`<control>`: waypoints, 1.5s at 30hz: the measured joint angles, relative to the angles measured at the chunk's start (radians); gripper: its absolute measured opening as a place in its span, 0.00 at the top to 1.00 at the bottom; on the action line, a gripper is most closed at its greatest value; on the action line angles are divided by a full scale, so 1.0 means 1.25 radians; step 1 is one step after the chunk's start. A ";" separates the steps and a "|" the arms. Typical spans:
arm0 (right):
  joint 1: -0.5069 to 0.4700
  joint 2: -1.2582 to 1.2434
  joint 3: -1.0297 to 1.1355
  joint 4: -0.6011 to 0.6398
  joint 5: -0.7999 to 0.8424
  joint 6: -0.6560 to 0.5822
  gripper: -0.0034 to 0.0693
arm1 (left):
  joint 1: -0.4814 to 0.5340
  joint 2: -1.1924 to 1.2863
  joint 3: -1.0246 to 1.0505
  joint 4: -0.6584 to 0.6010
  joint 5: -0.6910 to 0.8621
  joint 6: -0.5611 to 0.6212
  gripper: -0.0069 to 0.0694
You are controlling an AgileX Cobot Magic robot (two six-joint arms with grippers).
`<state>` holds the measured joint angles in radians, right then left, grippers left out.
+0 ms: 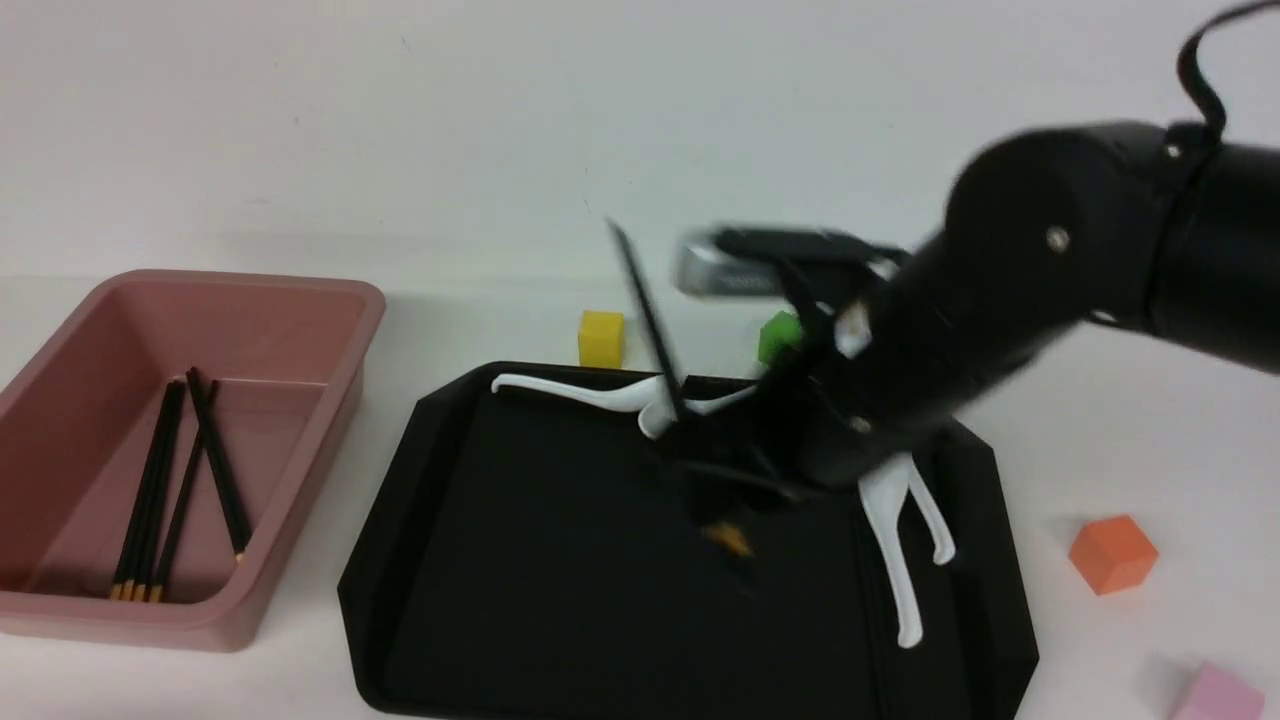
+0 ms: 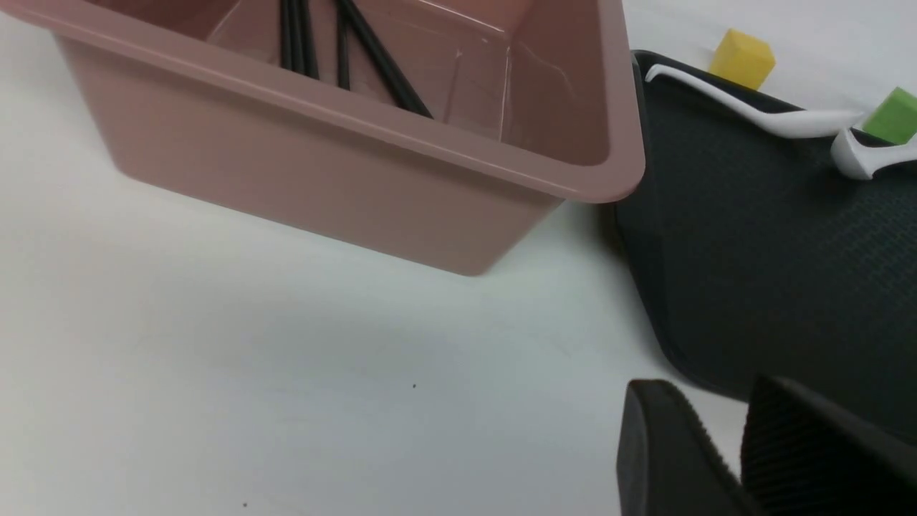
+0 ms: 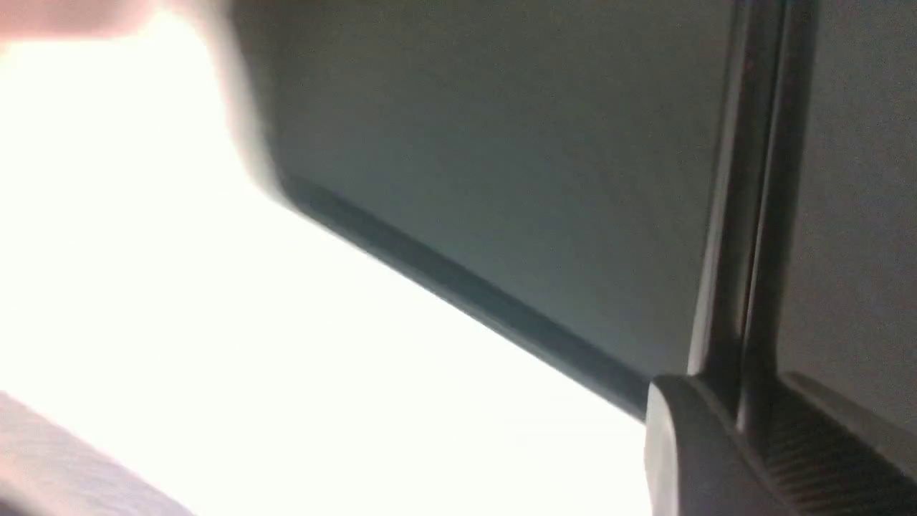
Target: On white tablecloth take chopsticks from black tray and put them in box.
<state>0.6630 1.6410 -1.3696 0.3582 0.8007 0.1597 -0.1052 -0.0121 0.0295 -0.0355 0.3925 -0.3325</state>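
My right gripper (image 1: 700, 470) hovers over the black tray (image 1: 560, 600), shut on one black chopstick (image 1: 645, 305) that slants up, its gold end (image 1: 728, 538) low over the tray. In the right wrist view the chopstick (image 3: 741, 215) runs out from between the closed fingers of the right gripper (image 3: 745, 390). Several chopsticks (image 1: 160, 490) lie in the pink box (image 1: 200, 290) at the left on the white tablecloth (image 1: 1100, 420). My left gripper (image 2: 713, 401) is partly open and empty, low over the cloth near the box (image 2: 358, 165) and the tray's corner (image 2: 752, 251).
White soup spoons lie on the tray, two at the far rim (image 1: 590, 392), others at the right (image 1: 895, 540). A yellow cube (image 1: 601, 338) and a green cube (image 1: 779, 335) stand behind the tray. An orange cube (image 1: 1112, 553) and a pink cube (image 1: 1220, 695) sit at the right.
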 joint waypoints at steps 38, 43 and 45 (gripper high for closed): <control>0.221 0.551 -0.506 0.348 -0.432 -0.415 0.56 | 0.000 0.000 0.000 0.000 0.000 0.000 0.62; 0.220 0.543 -0.508 0.330 -0.324 -0.431 0.56 | 0.000 0.000 0.000 0.000 0.000 0.000 0.61; 0.216 0.526 -0.508 0.308 -0.265 -0.431 0.56 | 0.000 0.000 0.000 0.000 0.000 0.000 0.61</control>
<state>0.9329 2.2982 -2.0049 0.7427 0.4696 -0.3795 -0.1052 -0.0121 0.0295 -0.0355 0.3925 -0.3325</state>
